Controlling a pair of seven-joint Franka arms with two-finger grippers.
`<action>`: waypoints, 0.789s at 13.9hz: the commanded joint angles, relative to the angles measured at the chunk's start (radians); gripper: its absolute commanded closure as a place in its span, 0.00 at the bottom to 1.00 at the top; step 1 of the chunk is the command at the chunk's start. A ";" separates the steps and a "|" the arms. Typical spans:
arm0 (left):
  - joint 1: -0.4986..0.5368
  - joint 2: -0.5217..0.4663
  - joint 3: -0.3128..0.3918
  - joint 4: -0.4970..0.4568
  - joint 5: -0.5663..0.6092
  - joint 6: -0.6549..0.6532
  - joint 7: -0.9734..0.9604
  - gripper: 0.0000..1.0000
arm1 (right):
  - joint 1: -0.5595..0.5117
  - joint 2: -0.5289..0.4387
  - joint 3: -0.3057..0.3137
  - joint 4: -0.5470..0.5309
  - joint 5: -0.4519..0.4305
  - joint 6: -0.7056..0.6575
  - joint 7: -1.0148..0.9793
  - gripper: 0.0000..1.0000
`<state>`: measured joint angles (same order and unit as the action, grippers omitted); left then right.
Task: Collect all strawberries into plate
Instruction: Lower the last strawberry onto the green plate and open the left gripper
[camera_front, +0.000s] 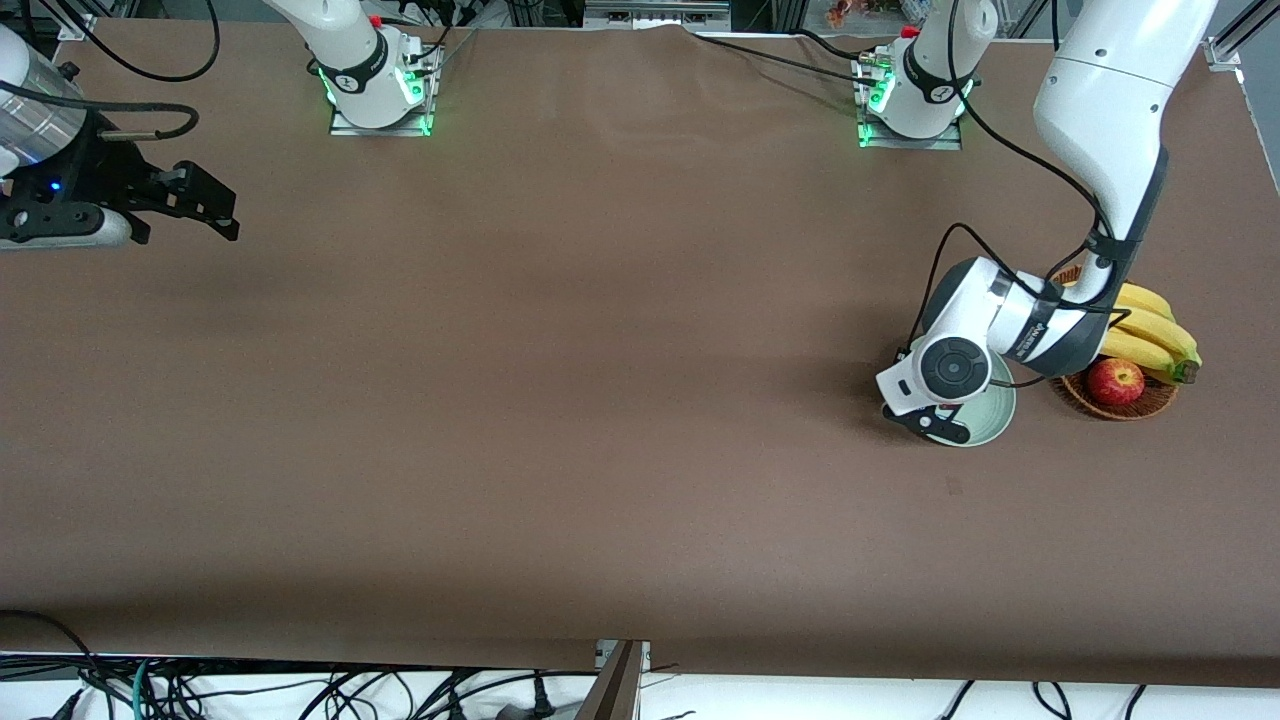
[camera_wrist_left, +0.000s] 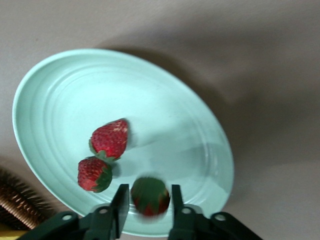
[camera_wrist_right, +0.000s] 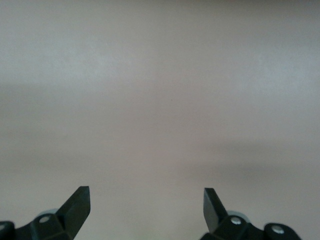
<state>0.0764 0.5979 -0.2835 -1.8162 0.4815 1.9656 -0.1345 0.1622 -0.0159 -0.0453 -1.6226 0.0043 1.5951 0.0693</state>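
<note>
Plate (camera_wrist_left: 165, 105) with three strawberries (camera_wrist_left: 110, 139); basket (camera_front: 1130, 405) beside.

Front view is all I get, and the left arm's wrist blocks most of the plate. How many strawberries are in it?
Observer: Two strawberries lie side by side on the plate; a third strawberry sits between the left gripper fingers, over the plate's rim.
Operator: Is that third one gripped or let go?
Observer: It looks blurred, with slight gaps beside it, so I can't say.
Operator: And the right gripper's fingers?
Observer: The right gripper is open with only bare table under it; that arm waits at its own end.
</note>
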 joint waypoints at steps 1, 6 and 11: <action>0.020 -0.078 -0.022 -0.040 0.012 0.004 0.006 0.00 | -0.009 0.019 0.008 0.035 -0.013 -0.029 -0.008 0.00; 0.006 -0.167 -0.037 0.108 -0.064 -0.132 0.003 0.00 | -0.001 0.028 0.010 0.036 -0.009 -0.026 -0.002 0.00; 0.017 -0.222 -0.043 0.345 -0.197 -0.246 0.010 0.00 | 0.000 0.027 0.013 0.038 -0.001 -0.020 0.004 0.00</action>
<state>0.0855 0.3899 -0.3223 -1.5453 0.3448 1.7690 -0.1363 0.1637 0.0047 -0.0386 -1.6086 0.0042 1.5901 0.0696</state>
